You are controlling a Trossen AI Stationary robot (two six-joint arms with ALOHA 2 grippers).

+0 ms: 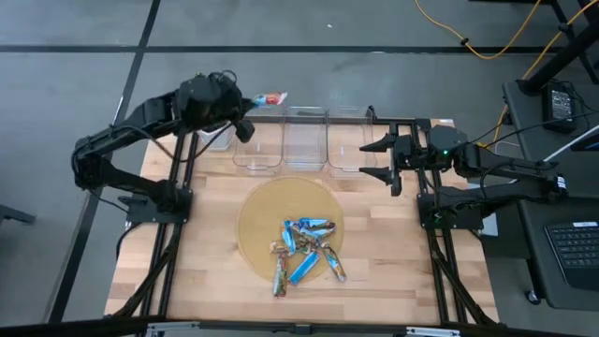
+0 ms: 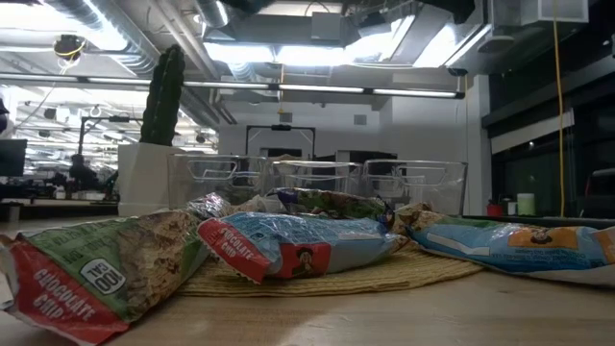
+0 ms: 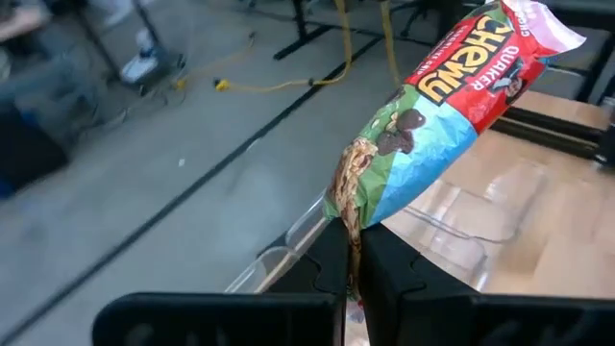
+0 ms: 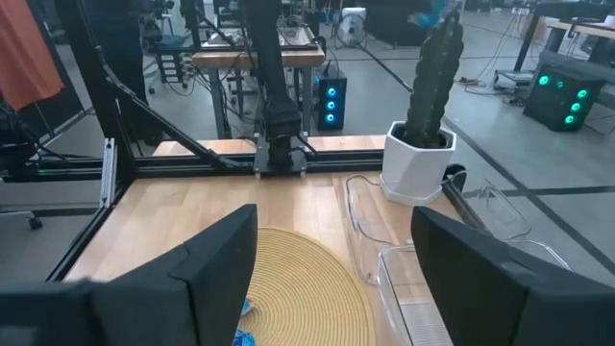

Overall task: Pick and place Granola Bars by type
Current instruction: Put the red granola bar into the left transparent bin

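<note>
The left gripper [image 1: 249, 110] hangs at the far left of the table, above the row of clear bins [image 1: 304, 139]. Its fingers [image 3: 332, 264] are pinched tight on one end of a single granola bar [image 3: 437, 111]. In the left wrist view this held bar has a red, blue and green wrapper and sticks out past the fingertips over the rim of a bin [image 3: 452, 231]; from above, it shows just beyond the far edge of the bins.

The rest of the granola bars [image 1: 305, 248] lie in a loose heap on the round woven mat [image 1: 271, 211] at the near middle of the table. Most of them are blue, with a few brown or gold ones mixed in, and several are touching or overlapping.

The right gripper [image 1: 378, 159] waits at the right end of the bin row, its fingers [image 4: 207, 264] spread wide apart and holding nothing.
</note>
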